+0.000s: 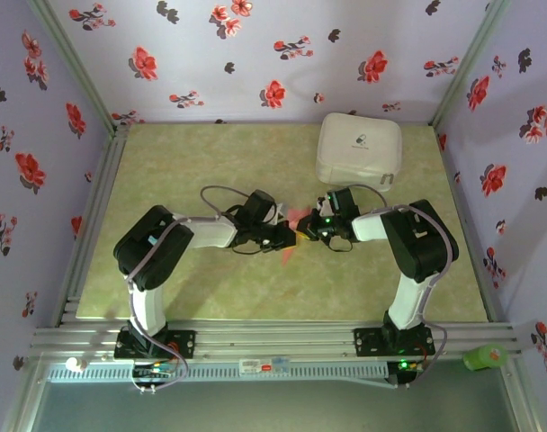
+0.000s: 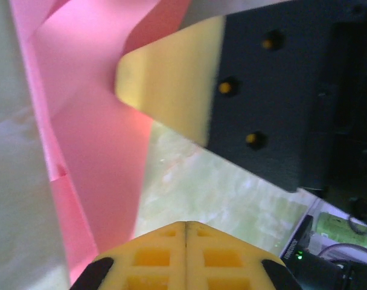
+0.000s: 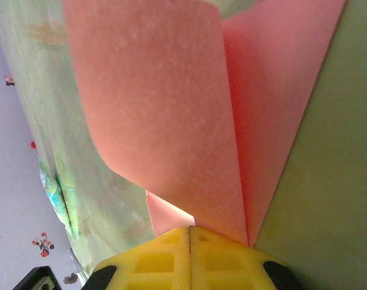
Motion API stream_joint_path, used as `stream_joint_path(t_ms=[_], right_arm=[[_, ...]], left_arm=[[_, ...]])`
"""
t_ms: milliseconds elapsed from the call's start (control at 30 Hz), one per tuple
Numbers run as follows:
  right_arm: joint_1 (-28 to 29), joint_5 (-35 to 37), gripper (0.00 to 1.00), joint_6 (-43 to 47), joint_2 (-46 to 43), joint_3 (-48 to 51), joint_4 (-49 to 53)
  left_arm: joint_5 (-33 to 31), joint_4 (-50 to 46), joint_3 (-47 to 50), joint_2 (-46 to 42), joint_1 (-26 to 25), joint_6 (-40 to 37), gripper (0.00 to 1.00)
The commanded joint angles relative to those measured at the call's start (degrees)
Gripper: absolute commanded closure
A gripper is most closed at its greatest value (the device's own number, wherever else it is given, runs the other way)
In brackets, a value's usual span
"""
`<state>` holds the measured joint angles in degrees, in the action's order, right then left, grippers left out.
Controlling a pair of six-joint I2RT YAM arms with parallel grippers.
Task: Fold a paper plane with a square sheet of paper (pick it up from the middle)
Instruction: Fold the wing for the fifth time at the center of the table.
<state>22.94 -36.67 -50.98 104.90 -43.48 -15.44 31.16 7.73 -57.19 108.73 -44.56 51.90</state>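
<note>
Square sheet of paper [image 1: 297,230], salmon-red and partly folded, mid-table [image 1: 192,162] between the two arms' tips. At its left edge, left end effector [image 1: 282,239], fingers pressed together, paper running just past their left side; pinched or merely touching, hard to tell. At its right edge, right end effector [image 1: 317,230], fingers together, seemingly nipping the crease under a raised, curling flap. Farther back, white case [image 1: 359,148], well apart.
</note>
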Motion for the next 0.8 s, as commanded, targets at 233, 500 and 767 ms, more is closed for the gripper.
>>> stream_joint_path(t_ms=[233, 500, 767], right_arm=[[0.4, 4.6, 0.94, 0.7, 0.4, 0.1, 3.7], [0.5, 4.2, 0.93, 0.7, -1.0, -0.6, 4.3], [0.3, 4.8, 0.88, 4.3, -8.2, -2.8, 10.1]], left_arm=[[-4.2, -5.9, -0.3, 2.7, 0.7, -4.0, 1.0], [-5.4, -6.8, 4.2, 1.6, 0.6, -5.1, 1.0], [-4.7, -6.3, 8.0, -0.5, 0.4, -6.8, 1.0]])
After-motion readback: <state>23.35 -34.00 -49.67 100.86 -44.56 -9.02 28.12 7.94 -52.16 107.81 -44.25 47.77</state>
